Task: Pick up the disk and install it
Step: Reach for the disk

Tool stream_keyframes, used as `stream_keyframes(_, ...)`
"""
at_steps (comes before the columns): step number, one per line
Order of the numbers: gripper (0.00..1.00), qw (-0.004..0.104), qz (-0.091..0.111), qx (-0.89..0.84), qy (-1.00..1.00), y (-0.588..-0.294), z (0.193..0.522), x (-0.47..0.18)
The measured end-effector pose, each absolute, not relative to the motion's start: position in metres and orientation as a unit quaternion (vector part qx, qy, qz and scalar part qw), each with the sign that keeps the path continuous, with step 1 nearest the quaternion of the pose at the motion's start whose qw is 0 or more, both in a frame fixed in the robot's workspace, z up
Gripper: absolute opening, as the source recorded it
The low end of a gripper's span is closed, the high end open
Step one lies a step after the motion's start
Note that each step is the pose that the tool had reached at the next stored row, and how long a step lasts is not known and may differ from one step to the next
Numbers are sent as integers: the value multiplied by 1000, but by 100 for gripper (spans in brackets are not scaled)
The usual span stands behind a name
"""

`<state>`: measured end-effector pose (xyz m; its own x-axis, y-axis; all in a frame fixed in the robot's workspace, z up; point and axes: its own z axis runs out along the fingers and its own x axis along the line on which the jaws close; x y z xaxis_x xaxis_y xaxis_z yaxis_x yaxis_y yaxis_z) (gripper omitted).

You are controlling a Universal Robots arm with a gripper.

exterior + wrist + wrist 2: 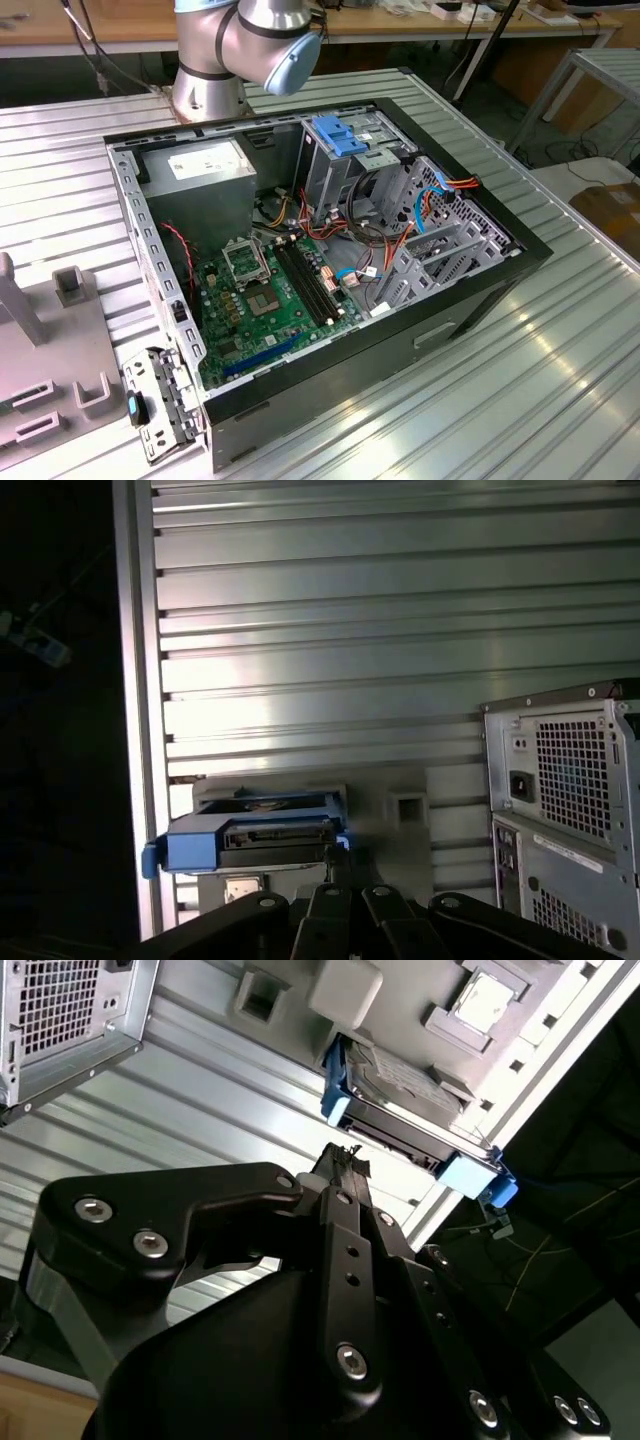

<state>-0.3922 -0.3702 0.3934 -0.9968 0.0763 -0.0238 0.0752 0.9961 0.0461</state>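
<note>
The gripper [346, 1156] is hovering closed and empty. The disk [405, 1110] is resting just beyond its tip, not touching it, on a grey fixture plate [520, 1020] at the ribbed table's [350, 630] edge.

No writing can be made out anywhere; the white label [203, 160] on top of the power supply [228, 200] carries only an unreadable smudge of print

Ribbed metal table [560, 400]; on it open computer case [450, 312], grey fixture plate [60, 342]
</note>
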Motion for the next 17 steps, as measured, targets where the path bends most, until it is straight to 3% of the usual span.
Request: stream_keyframes(17, 11, 13, 23, 38, 999, -370, 393, -462)
